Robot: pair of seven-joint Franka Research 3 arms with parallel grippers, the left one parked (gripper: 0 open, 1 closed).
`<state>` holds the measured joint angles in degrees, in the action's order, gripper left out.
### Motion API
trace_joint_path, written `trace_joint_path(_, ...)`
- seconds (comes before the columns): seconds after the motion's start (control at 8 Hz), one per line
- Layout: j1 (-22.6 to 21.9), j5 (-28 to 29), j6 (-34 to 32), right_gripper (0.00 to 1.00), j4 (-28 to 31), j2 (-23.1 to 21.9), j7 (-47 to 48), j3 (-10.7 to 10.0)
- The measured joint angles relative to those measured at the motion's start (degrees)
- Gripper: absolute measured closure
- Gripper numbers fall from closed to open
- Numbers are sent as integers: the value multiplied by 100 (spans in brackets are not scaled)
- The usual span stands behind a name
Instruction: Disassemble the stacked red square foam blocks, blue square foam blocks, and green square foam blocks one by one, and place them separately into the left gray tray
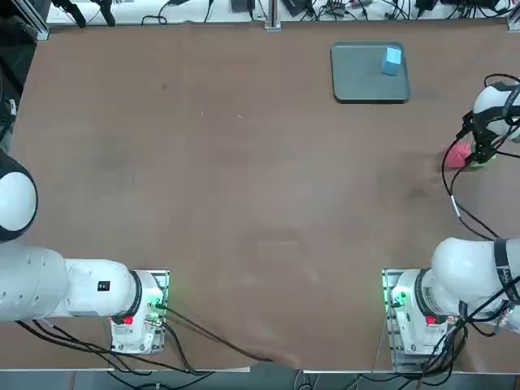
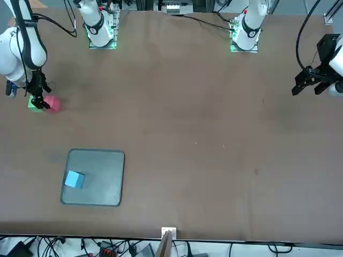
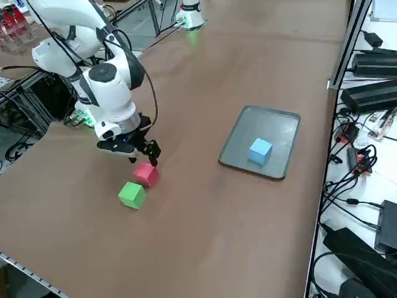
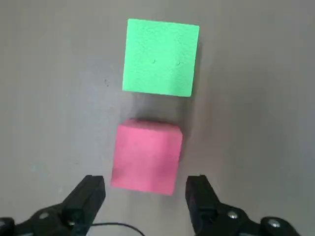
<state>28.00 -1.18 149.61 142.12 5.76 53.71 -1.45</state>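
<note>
Pink-red cube (image 4: 146, 156) lies beside the green cube (image 4: 160, 57) under the open, empty end effector (image 4: 146, 194); overhead hides this.

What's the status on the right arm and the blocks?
Right gripper open, low over the red block, jaws astride its near edge. Green block on the table just beyond red, apart. Blue block in the gray tray. Nothing in the way.

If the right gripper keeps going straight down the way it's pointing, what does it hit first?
Most likely the red cube: the right gripper hangs open just above it, fingers either side. The green cube lies beyond, apart from the red one. Exact height is unclear.
</note>
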Motion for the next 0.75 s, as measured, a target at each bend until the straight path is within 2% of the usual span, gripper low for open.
trace_joint_path(0.75, 21, 0, 420, 0, 22, 341, -3, 7)
